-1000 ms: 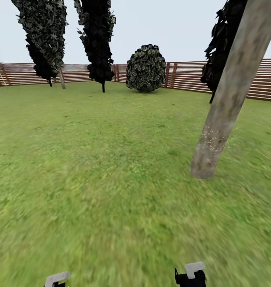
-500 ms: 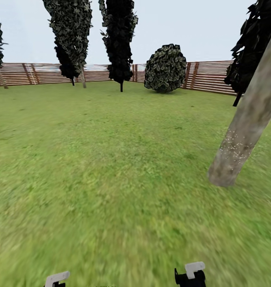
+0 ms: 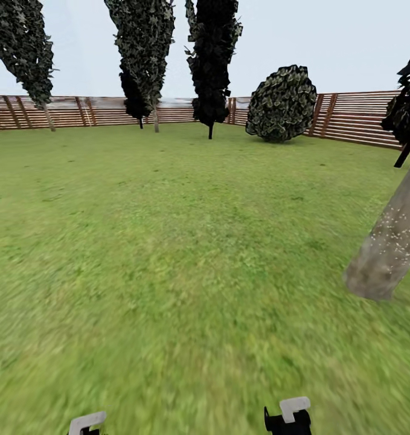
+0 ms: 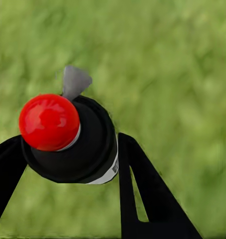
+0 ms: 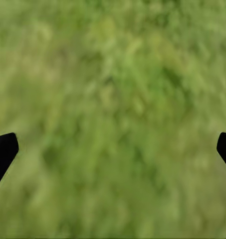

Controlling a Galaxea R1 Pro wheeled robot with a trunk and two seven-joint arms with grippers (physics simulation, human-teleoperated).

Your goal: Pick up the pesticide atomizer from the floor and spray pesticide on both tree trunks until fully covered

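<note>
The left gripper (image 4: pixel 68 149) had its fingers (image 4: pixel 147 194) clamped on the pesticide atomizer (image 4: pixel 75 142), whose red cap faced the camera above blurred grass floor (image 3: pixel 168 254). The right gripper (image 5: pixel 113 149) held its fingers wide apart. At the head frame's right edge leaned one tree trunk (image 3: pixel 392 248), with the fence (image 3: pixel 349 118) behind it.
</note>
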